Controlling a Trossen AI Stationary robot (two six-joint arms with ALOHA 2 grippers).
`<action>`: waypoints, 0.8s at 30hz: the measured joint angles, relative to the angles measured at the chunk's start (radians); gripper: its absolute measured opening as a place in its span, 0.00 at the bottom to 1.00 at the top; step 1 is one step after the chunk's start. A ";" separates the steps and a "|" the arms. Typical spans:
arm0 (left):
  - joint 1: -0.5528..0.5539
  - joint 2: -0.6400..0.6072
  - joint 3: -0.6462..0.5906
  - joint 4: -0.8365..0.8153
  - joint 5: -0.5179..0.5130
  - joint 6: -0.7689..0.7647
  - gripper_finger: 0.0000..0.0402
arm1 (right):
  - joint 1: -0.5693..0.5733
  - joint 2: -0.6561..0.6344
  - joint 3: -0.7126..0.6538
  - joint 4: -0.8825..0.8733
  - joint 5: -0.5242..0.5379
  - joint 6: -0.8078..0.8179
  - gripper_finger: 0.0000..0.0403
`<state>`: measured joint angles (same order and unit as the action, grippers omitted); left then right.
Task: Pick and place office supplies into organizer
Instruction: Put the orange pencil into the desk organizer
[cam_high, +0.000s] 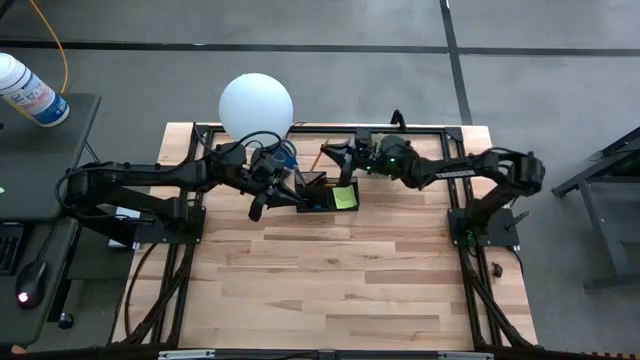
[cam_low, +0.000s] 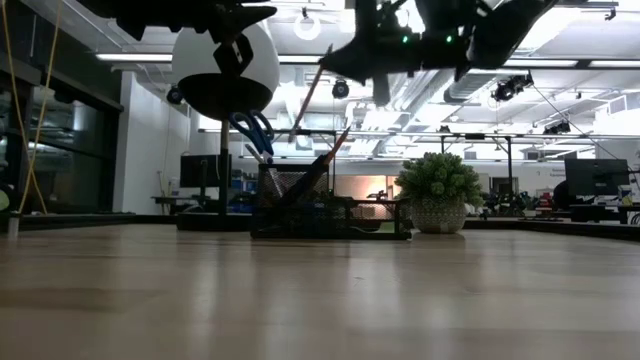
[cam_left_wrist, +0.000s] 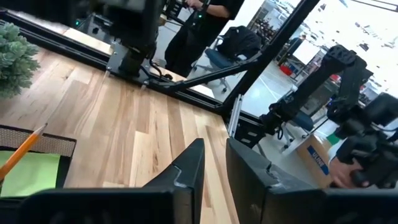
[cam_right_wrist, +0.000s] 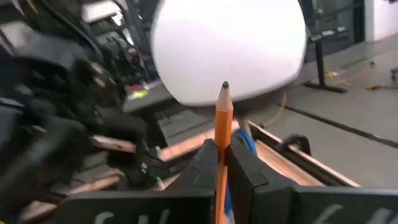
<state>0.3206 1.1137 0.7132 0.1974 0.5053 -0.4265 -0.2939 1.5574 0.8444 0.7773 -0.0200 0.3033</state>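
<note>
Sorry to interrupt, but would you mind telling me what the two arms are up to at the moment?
They are filling a black desk organizer near the white globe lamp. The right gripper is shut on an orange pencil, held above the organizer. The left gripper hangs over the organizer's other side with nothing between its fingers. Blue-handled scissors, another pencil and a green sticky-note pad already sit in it.
</note>
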 joint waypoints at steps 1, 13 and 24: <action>0.000 0.000 0.000 0.000 0.000 0.000 0.13 | 0.000 0.014 0.000 0.002 0.008 -0.003 0.01; 0.000 0.000 0.000 -0.023 0.000 -0.009 0.12 | 0.000 0.184 0.002 0.126 0.057 -0.016 0.01; 0.000 0.000 0.000 -0.022 -0.006 -0.016 0.12 | 0.016 0.345 0.182 0.013 -0.009 -0.025 0.01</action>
<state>0.3206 1.1137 0.7132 0.1753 0.4993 -0.4423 -0.2779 1.9028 1.0267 0.7899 -0.0287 0.2786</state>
